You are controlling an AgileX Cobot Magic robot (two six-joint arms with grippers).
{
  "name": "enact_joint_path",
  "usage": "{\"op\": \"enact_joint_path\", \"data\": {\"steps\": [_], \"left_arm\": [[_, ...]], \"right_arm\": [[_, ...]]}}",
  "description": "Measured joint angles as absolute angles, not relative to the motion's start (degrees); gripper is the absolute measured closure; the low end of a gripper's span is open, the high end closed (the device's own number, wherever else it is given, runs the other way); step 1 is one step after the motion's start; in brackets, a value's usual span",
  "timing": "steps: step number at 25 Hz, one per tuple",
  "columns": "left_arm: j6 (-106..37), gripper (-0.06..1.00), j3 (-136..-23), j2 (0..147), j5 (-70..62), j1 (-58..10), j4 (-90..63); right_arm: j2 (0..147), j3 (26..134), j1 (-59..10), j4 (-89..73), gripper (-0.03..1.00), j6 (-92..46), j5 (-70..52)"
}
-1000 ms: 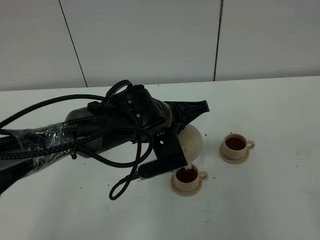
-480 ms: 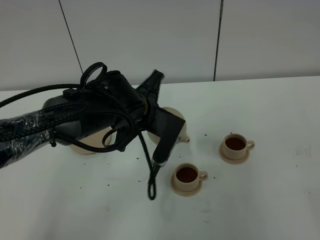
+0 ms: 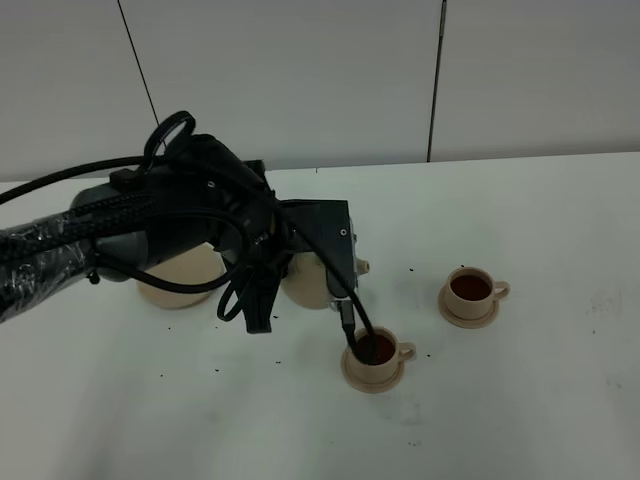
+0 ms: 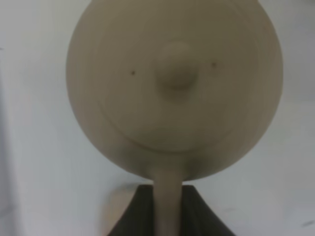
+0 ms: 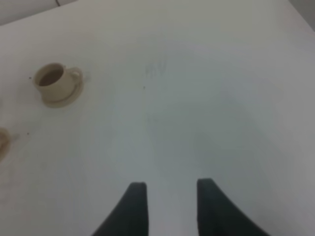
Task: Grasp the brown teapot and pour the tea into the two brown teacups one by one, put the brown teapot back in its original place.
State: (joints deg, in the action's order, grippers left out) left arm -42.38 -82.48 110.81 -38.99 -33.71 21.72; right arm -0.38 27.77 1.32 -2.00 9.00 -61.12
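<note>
**Q:** Teapot grip — how do your jaws stand?

**A:** Your left gripper is clamped on its thin loop handle, pot upright beside the wide saucer.

**Q:** Handling?

**A:** Likely hard, smooth, breakable; hold that handle firmly.

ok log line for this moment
phase: return teapot | left tool: shut on teapot handle | both cups: filled | big saucer: bare | right tool: open, idle
</note>
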Motion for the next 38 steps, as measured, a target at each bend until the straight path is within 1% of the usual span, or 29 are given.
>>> {"op": "enact_joint_path", "data": {"steps": [7, 15, 26, 32, 38], "left_arm": [[-42.38, 0.78, -82.48, 110.81, -42.42, -30.79, 10.24], [-42.64, 0.78, -82.48, 110.81, -45.24, -29.16, 10.59], [-58.76, 0.78, -82.48, 111.38, -45.19, -29.16, 10.61], [-62.72, 0.78, -82.48, 112.74, -44.96, -28.88, 10.32], [-63.41, 0.78, -82.48, 112.74, -44.35, -26.01, 4.69]], "right_arm": [[-0.38, 27.77, 1.32, -2.0, 0.73, 9.0, -61.12], [-0.38, 27.77, 1.32, -2.0, 0.73, 9.0, -61.12], [-0.38, 27.77, 1.32, -2.0, 0.73, 9.0, -61.12], [-0.38, 27.77, 1.32, -2.0, 0.73, 9.0, -61.12], [-0.38, 27.77, 1.32, -2.0, 0.73, 9.0, -61.12]]}}
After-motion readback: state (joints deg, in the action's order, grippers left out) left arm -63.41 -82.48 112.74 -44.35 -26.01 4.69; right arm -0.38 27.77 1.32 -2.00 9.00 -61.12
